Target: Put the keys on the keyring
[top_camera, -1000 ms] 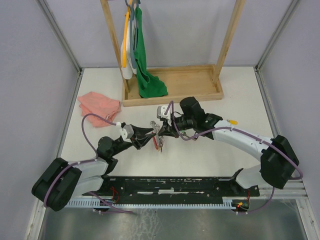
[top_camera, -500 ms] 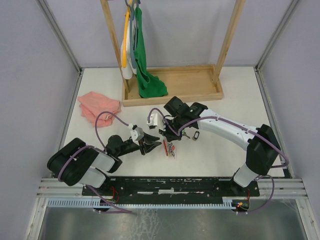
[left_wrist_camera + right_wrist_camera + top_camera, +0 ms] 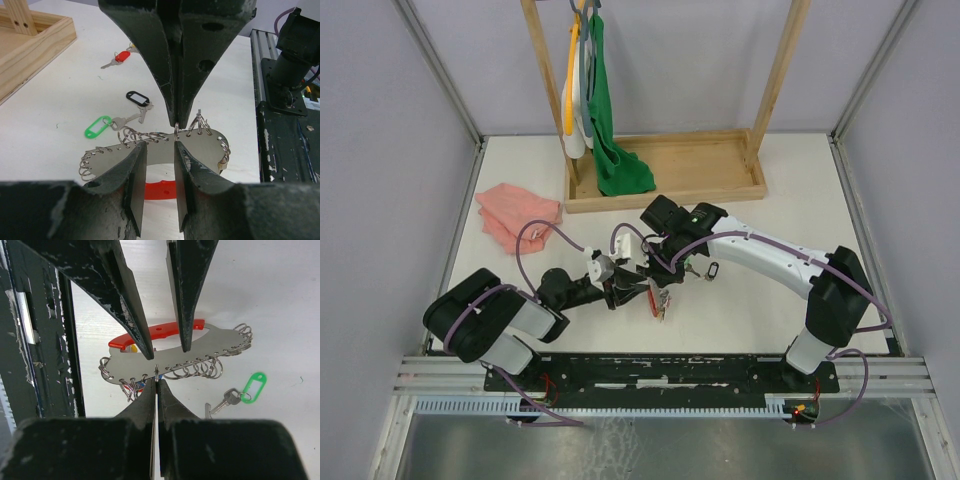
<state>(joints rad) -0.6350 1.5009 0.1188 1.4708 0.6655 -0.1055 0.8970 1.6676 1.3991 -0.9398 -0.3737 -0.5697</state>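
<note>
Right gripper (image 3: pixel 156 381): jaws fully closed, pinching one small ring (image 3: pixel 176 129) on the edge of the keyring's grey part. It comes in from the far side, nose to nose with the other gripper.
Left gripper (image 3: pixel 157 147): jaws partly apart, both tips down at the grey part on either side of that pinched ring. They straddle it rather than clamp it, and honestly I can't tell if they're pressing on it.
Keyring (image 3: pixel 200 347): right between the two grippers near the front middle of the table (image 3: pixel 780 180). The grey part has a row of little wire rings along its edge, with the red part on the left gripper's side. A few small keys hang off one end.
Green-tagged key (image 3: pixel 97 127): loose on the table just beside the keyring, not on it.
Black-tagged key (image 3: pixel 137 97): loose too, a bit past the green one.
Red-tagged key (image 3: pixel 121 56): further off again, toward the wooden rack (image 3: pixel 665 170).
Background stuff: a pink cloth (image 3: pixel 515 213) lies on the left of the table, and a green cloth (image 3: pixel 615 150) hangs on the rack.
</note>
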